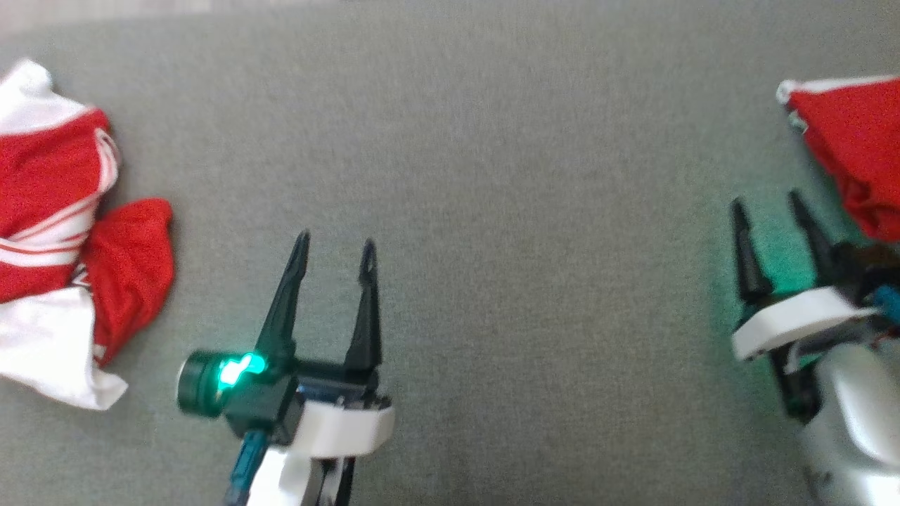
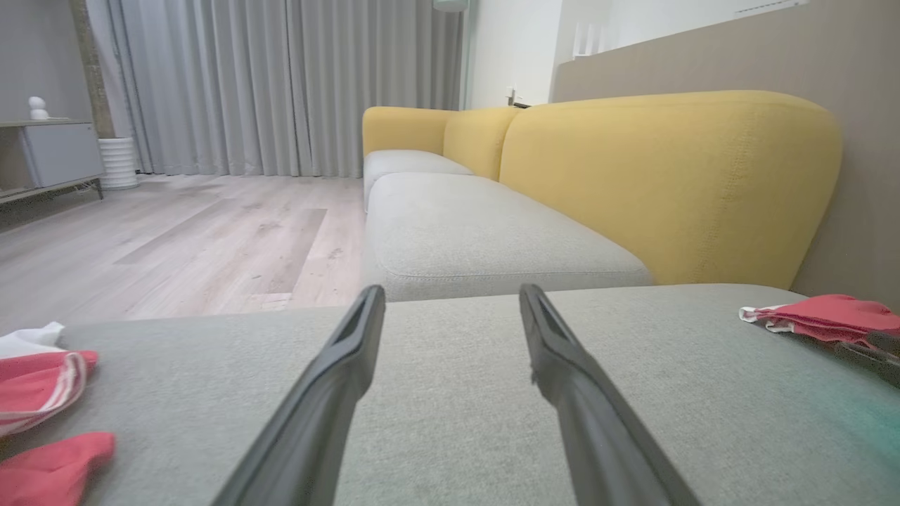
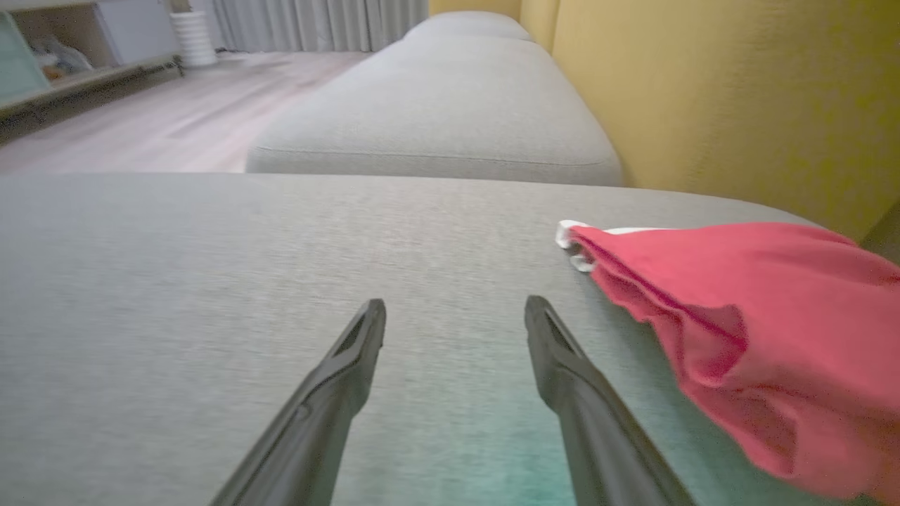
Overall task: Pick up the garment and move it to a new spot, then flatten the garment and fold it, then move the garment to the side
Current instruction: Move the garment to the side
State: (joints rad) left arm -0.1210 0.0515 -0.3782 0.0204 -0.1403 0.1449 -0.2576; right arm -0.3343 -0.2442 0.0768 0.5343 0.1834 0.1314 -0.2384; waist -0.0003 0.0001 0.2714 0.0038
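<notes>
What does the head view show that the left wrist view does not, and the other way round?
Head view adds: the green light at the base of the open left gripper. Left wrist view adds: a yellow sofa backrest, grey curtains, a wooden floor. Both share: the grey cushion, the red-and-white garment on the left, the red garment on the right.

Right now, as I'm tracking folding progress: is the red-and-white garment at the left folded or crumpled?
Crumpled: the red-and-white garment lies bunched in uneven lumps on the grey cushion, with no flat, squared edges.
</notes>
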